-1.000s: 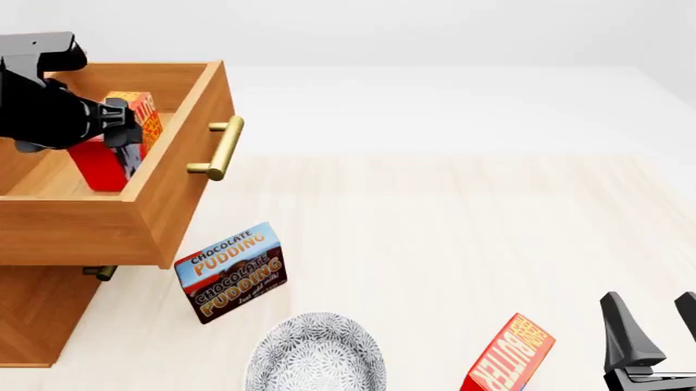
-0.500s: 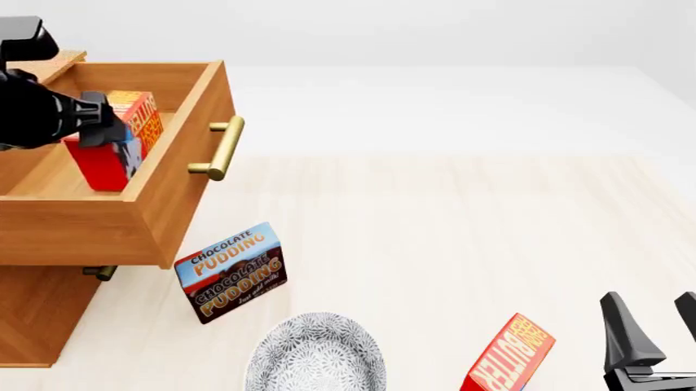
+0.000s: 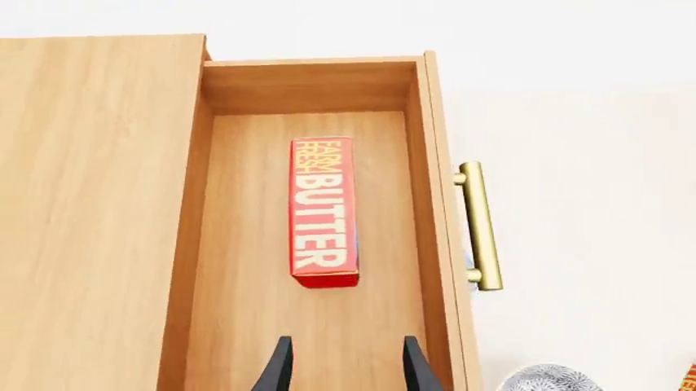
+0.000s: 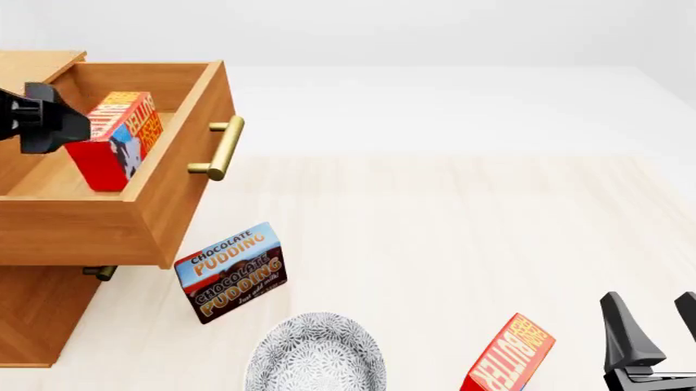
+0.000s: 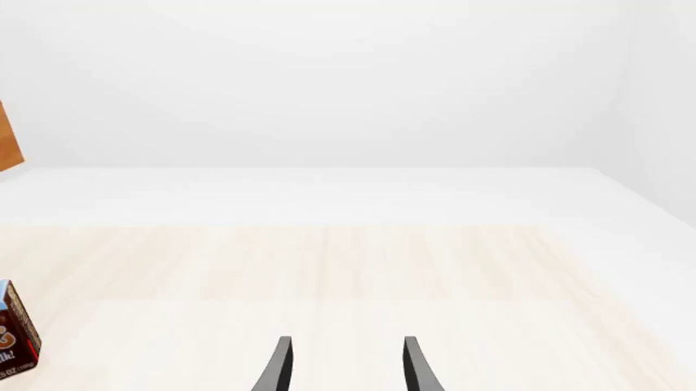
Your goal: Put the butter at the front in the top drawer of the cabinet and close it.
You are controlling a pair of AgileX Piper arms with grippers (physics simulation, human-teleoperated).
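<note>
The top drawer (image 4: 174, 183) of the cabinet (image 4: 33, 318) stands pulled out, its brass handle (image 4: 218, 147) pointing right. A red butter carton (image 4: 114, 138) stands inside it, tilted a little. My left gripper (image 4: 57, 122) hovers just left of that carton, open and apart from it. In the left wrist view the butter (image 3: 323, 212) lies on the drawer floor (image 3: 244, 309) ahead of the empty left gripper (image 3: 345, 368). A second, like butter carton (image 4: 509, 358) stands at the table's front edge. My right gripper (image 4: 658, 326) waits open just right of it, empty in its wrist view (image 5: 345, 364).
A brown-and-blue Chocolate Pudding box (image 4: 231, 271) stands in front of the cabinet, below the drawer's corner, and also shows in the right wrist view (image 5: 13, 338). A grey patterned plate (image 4: 315, 358) sits at the front edge. A lower drawer's handle (image 4: 100, 273) pokes out under the open drawer.
My left gripper has let go of the butter and drawn back to the left, leaving the carton standing in the drawer. The right arm has not moved.
</note>
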